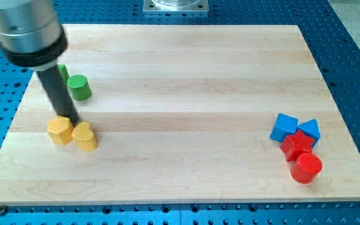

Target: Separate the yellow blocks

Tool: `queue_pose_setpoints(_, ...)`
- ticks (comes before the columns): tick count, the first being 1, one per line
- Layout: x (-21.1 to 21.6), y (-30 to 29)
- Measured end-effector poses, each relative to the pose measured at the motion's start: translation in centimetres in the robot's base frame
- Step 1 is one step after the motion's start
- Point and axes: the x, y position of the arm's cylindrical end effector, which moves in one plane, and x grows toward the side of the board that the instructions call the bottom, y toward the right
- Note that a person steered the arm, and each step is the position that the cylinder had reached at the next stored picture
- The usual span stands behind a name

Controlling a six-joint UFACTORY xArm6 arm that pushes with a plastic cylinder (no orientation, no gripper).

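Two yellow blocks lie touching at the view's left: a yellow hexagon block (pixel 59 130) and, to its right, a yellow heart-shaped block (pixel 84 135). My dark rod comes down from the view's top left, and my tip (pixel 73 120) sits just above the seam between the two yellow blocks, touching or nearly touching them.
A green cylinder (pixel 79 87) and another green block (pixel 62 72), partly hidden behind the rod, lie above the yellow ones. At the view's right are a blue cube (pixel 284 127), a blue triangular block (pixel 309 130), a red star block (pixel 298 145) and a red cylinder (pixel 306 167), clustered together.
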Motion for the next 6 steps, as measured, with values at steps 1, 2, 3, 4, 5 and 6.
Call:
queue_pose_setpoints(1,0.9,-2.0)
queue_pose_setpoints(2,2.0,-5.0)
queue_pose_setpoints(3,3.7,-0.9)
queue_pose_setpoints(4,3.7,5.3)
queue_pose_setpoints(5,4.2,10.8)
queue_pose_setpoints(6,4.7,14.1)
